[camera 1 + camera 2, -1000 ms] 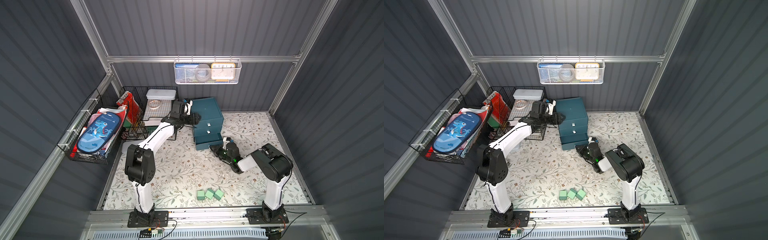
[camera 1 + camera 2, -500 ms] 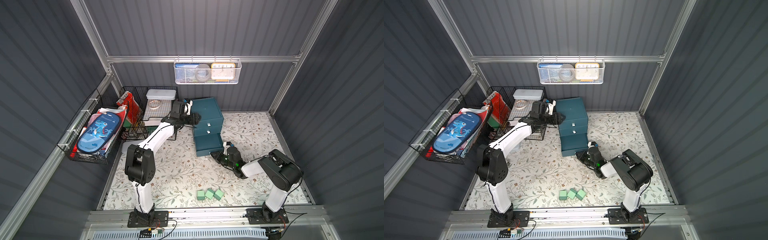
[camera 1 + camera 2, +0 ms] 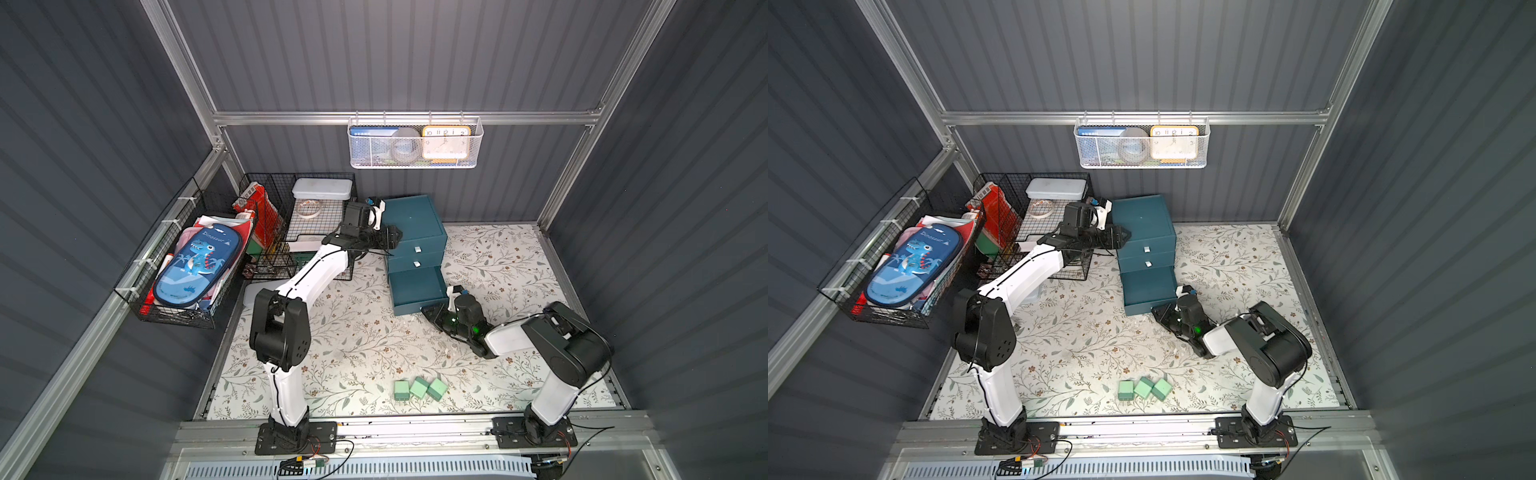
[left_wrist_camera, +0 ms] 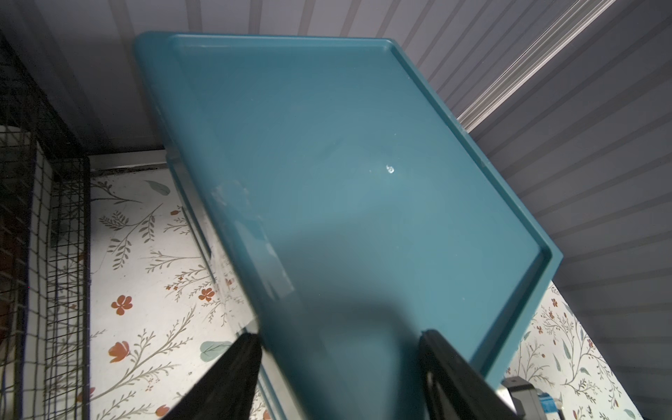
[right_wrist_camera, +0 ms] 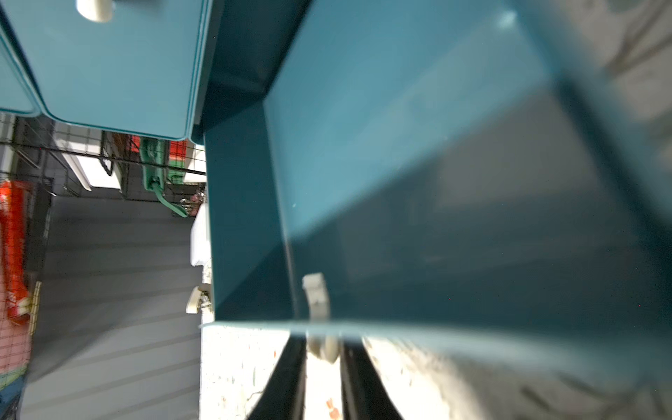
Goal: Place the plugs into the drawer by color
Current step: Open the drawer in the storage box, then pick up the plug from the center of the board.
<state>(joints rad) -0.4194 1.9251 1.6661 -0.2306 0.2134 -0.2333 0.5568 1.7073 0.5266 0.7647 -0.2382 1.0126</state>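
Right end effector [image 5: 323, 343] | straddles drawer [image 5: 436, 174] front-edge tab [image 5: 315, 294] | grip unclear, blurred

Blur smears the open bottom drawer [image 5: 436, 182] in my right wrist view. Its white handle [image 5: 317, 296] sits between the fingers of my right pincer [image 5: 323, 343], contact unreadable. My left pincer [image 4: 338, 334] runs off the frame edge, and the cabinet [image 4: 327, 163] hides much of the table [image 4: 145, 236].

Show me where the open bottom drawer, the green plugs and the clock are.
open bottom drawer [image 3: 417, 286]: a top view, its inner floor.
green plugs [image 3: 419, 388]: a top view, the middle plug's top.
clock [image 3: 446, 143]: a top view, its white dial.
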